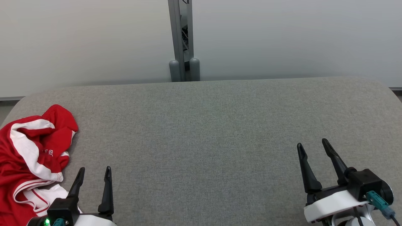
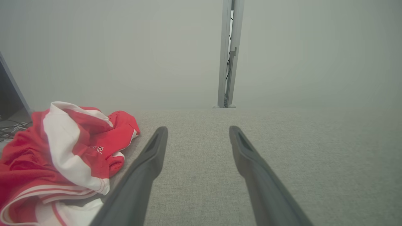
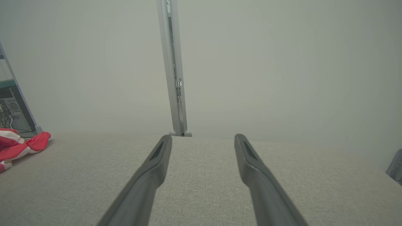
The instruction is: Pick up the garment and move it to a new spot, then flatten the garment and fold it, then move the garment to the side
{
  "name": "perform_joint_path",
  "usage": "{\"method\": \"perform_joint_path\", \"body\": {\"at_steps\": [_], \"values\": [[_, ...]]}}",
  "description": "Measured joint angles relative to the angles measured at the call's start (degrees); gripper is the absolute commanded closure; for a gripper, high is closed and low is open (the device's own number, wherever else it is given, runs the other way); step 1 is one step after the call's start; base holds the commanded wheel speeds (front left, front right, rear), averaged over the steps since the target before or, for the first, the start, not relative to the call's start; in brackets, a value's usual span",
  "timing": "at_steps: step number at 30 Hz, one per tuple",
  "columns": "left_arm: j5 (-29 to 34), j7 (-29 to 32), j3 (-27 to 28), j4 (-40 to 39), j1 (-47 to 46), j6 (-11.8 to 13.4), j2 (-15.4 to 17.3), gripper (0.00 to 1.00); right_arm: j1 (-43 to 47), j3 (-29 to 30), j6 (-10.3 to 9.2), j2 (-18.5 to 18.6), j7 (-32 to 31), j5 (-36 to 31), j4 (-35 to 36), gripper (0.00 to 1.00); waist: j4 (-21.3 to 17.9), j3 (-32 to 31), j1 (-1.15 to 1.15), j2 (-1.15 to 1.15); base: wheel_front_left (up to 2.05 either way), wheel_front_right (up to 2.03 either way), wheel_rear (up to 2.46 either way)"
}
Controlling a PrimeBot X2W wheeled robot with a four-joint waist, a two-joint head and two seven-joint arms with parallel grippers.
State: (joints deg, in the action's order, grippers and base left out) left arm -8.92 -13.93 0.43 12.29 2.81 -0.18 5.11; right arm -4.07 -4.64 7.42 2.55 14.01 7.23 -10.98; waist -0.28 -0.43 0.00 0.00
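A crumpled red garment (image 1: 28, 157) with white stripes lies bunched at the left edge of the grey fabric table (image 1: 204, 125). The left wrist view has the garment (image 2: 62, 150) heaped just left of my fingers, and in the right wrist view the garment (image 3: 19, 144) is far off to the left. My left gripper (image 1: 95, 171) stands open at the lower left, just right of the cloth, nothing between its fingers. Over at the lower right, my right gripper (image 1: 312, 145) is open too and holds nothing, far from the garment.
Pale partition panels rise behind the table, joined by a grey post (image 1: 183, 40) at the back centre. The table's corners are rounded. A desk frame with cables (image 3: 12, 106) stands beyond the table's left end.
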Motion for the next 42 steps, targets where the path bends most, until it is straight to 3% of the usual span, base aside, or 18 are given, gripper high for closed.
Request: {"method": "perform_joint_path", "body": {"at_steps": [11, 42], "values": [[2.8, -1.1, 0.0, 1.4, 0.1, 0.2, 0.0, 0.00, 0.0, -0.4, 0.01, 0.0, 0.9, -3.9, 0.2, 0.00, 0.0, 0.0, 0.00, 0.00, 0.00, 0.00, 0.00], [2.2, -1.1, 0.0, 2.6, 0.2, 0.2, -0.3, 0.00, 0.6, 0.4, 0.01, 0.1, 0.9, -2.7, -0.6, 0.00, 0.5, -0.3, 0.00, 0.00, 0.00, 0.00, 0.00]]}}
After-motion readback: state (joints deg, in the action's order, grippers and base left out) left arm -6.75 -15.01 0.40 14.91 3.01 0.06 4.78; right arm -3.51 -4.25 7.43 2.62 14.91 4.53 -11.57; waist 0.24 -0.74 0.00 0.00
